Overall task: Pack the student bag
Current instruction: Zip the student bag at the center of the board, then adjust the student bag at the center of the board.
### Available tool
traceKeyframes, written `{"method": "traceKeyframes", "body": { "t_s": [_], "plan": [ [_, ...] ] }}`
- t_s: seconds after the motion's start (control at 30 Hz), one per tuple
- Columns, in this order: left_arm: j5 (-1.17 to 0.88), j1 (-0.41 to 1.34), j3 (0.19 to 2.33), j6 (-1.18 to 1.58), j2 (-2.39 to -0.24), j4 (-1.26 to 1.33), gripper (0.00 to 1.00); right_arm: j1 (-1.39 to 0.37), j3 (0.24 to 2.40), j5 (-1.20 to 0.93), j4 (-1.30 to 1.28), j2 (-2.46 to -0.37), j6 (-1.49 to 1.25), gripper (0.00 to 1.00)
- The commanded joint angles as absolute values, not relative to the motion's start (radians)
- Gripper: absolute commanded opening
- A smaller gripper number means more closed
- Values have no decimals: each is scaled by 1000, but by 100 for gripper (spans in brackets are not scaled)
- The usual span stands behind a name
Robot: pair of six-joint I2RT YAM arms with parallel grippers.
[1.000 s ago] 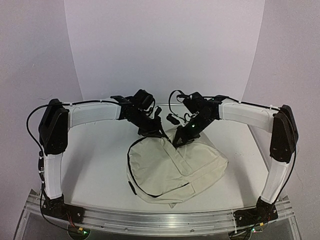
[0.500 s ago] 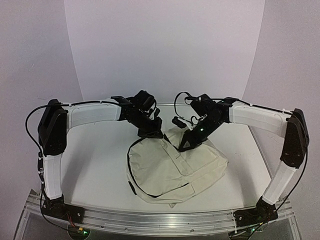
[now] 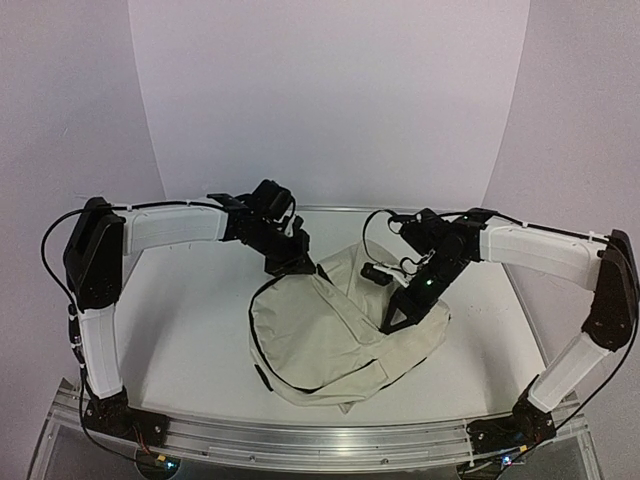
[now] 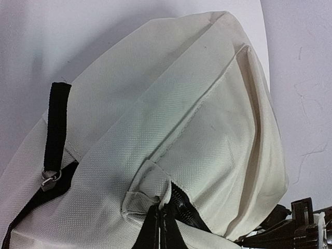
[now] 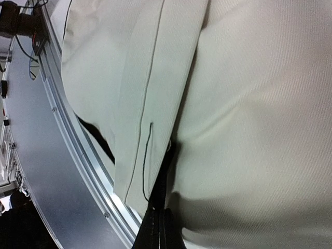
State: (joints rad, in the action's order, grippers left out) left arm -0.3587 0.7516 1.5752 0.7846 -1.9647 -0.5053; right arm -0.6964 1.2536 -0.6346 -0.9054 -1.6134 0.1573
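Observation:
The student bag point(image 3: 320, 345), a large cream fabric backpack with black trim, lies on its side mid-table. My left gripper point(image 3: 299, 268) is at its far end. In the left wrist view this gripper point(image 4: 161, 225) is shut on the cream fabric tab point(image 4: 148, 187) at the end of the black zipper point(image 4: 189, 205). My right gripper point(image 3: 391, 324) is over the bag's right side. The right wrist view shows that gripper point(image 5: 160, 225) shut on a black zipper pull strap point(image 5: 167, 171) against the cream fabric point(image 5: 249, 104). What is inside the bag is hidden.
A black carry strap point(image 4: 56, 124) with a metal ring point(image 4: 49, 179) crosses the bag's left side. An aluminium rail point(image 3: 320, 440) runs along the table's near edge, close beside the bag point(image 5: 78, 155). A curved white backdrop point(image 3: 330, 100) stands behind.
My left gripper has closed on the fabric tab and shifted slightly left. My right gripper has moved right and nearer along the bag with the black pull strap in it.

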Motion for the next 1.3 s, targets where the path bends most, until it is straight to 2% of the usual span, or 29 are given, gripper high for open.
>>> {"method": "traceKeyframes", "body": {
  "t_s": [0.0,0.3,0.5,0.8,0.97,1.07,1.13,1.17,1.23,1.27],
  "plan": [
    [-222,649,1547,795,-1943,-591,0,-699,1203,-605,-1032,-1531,236,0],
    [-225,603,1542,796,-1933,-604,0,-698,1197,-457,-1031,-1552,298,0],
    [-219,601,1464,807,-1868,-607,0,-609,1291,-373,-991,-1675,274,0],
    [-261,619,1242,855,-1703,-513,0,-499,1701,-323,-928,-2005,266,0],
    [-240,665,1240,867,-1698,-539,0,-499,1963,-361,-929,-2162,209,0],
    [-204,665,1224,905,-1679,-534,3,-500,2017,-393,-933,-2179,196,0],
    [-183,651,1217,916,-1661,-530,11,-498,2014,-427,-940,-2161,180,10],
    [-184,641,1217,915,-1653,-521,20,-492,2005,-445,-943,-2147,170,15],
    [-194,624,1223,907,-1643,-496,35,-476,1995,-491,-948,-2118,142,35],
    [-201,618,1232,901,-1640,-488,42,-466,1996,-513,-951,-2103,127,48]
  ]
}}
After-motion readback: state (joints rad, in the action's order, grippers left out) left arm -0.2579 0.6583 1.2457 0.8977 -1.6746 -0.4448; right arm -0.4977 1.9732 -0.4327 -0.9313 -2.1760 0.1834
